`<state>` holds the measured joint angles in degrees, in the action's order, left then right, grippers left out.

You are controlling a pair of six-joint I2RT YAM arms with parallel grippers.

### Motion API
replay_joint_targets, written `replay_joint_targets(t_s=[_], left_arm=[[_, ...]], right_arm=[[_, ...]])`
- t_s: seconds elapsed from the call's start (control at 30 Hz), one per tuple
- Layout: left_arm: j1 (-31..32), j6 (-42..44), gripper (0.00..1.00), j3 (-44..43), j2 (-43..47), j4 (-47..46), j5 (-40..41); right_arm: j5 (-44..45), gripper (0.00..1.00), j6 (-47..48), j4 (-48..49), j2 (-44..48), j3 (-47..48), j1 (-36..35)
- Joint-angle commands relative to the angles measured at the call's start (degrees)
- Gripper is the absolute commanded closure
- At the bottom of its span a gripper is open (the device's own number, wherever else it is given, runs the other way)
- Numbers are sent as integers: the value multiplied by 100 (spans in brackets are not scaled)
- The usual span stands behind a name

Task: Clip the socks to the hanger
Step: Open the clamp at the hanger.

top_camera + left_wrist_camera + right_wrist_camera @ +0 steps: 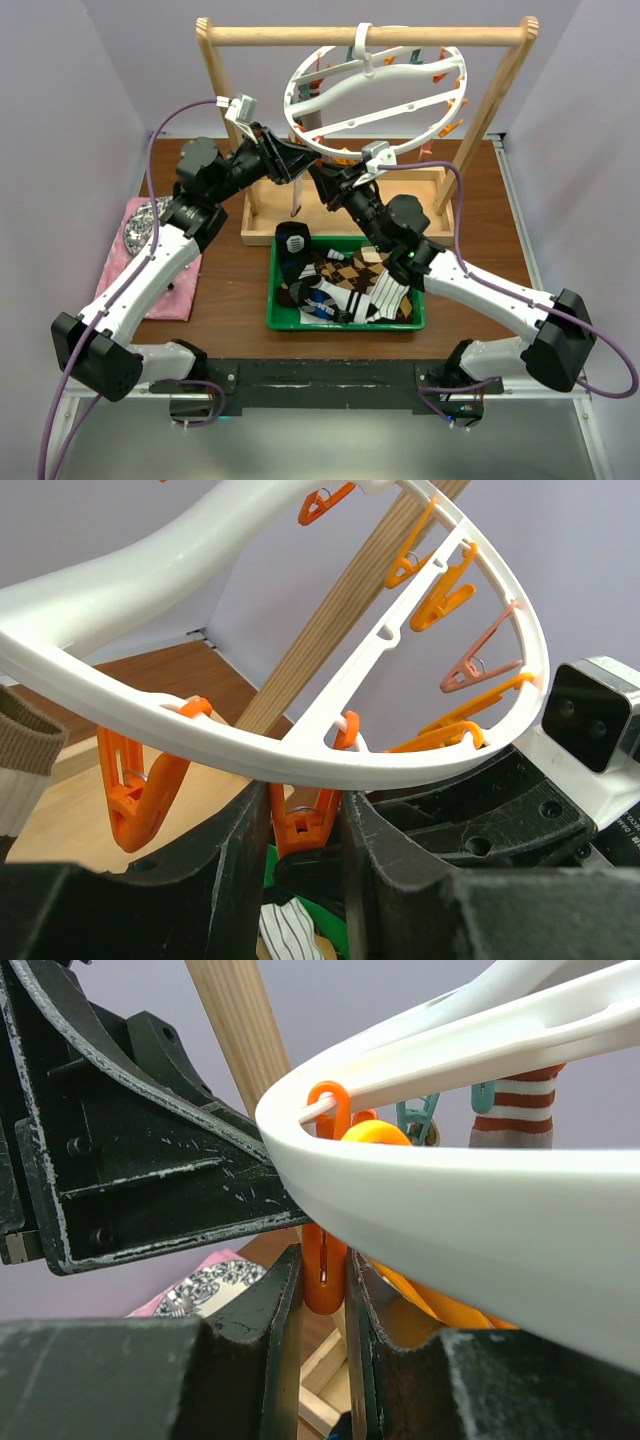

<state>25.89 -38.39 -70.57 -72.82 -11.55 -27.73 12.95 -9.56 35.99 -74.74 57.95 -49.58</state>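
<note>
The left gripper (pixel 303 810) is clamped on an orange peg (pixel 300 832) that hangs under the hanger (pixel 250 748). The right gripper (pixel 323 1265) is pressed together on the same orange peg (pixel 324 1285). The pegs look small, stiff and springy. The hanger seems light and hangs by its hook from the wooden frame (pixel 360 35), so it probably swings when pushed. The socks (pixel 345 285) lie in the green tray (pixel 345 326) on the table (pixel 225 290). They look soft, limp and light, so I think they are best taken at the cuff.
</note>
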Motion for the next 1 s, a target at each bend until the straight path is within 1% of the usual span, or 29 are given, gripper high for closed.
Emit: replay_joint_targets(t_s=[0.0,0.03,0.07,0.13,0.23,0.27,0.37,0.4,0.43,0.53,0.77,0.8,0.97], left_arm=[[-31,130,91,-54,83,-524,-13],[-40,139,94,-45,83,-524,-5],[-31,139,100,-45,92,-524,-13],[-40,148,100,-45,83,-515,-22],[-31,148,100,-36,92,-524,-66],[-40,156,100,-45,101,-524,-75],[-40,235,100,-54,118,-506,-101],[-49,288,100,-71,127,-436,-93],[-40,349,100,-80,136,-392,-75],[-40,552,100,-89,162,-234,30],[-5,1052,100,-106,145,144,337],[47,1149,100,-159,136,327,477],[223,1606,100,-256,119,671,751]], right_arm=[[6,98,25,-162,38,181,1],[41,96,25,-180,56,164,1],[41,95,42,-197,73,155,10],[67,95,60,-259,109,155,1],[59,91,42,-268,100,137,10],[50,78,42,-276,91,137,1],[24,63,51,-382,135,155,1],[32,51,60,-434,170,129,1],[23,49,77,-548,231,111,10],[67,46,191,-934,556,32,1],[50,46,192,-1559,1514,-486,10],[41,46,183,-1612,1689,-626,10],[23,48,-37,-2069,2051,-864,10]])
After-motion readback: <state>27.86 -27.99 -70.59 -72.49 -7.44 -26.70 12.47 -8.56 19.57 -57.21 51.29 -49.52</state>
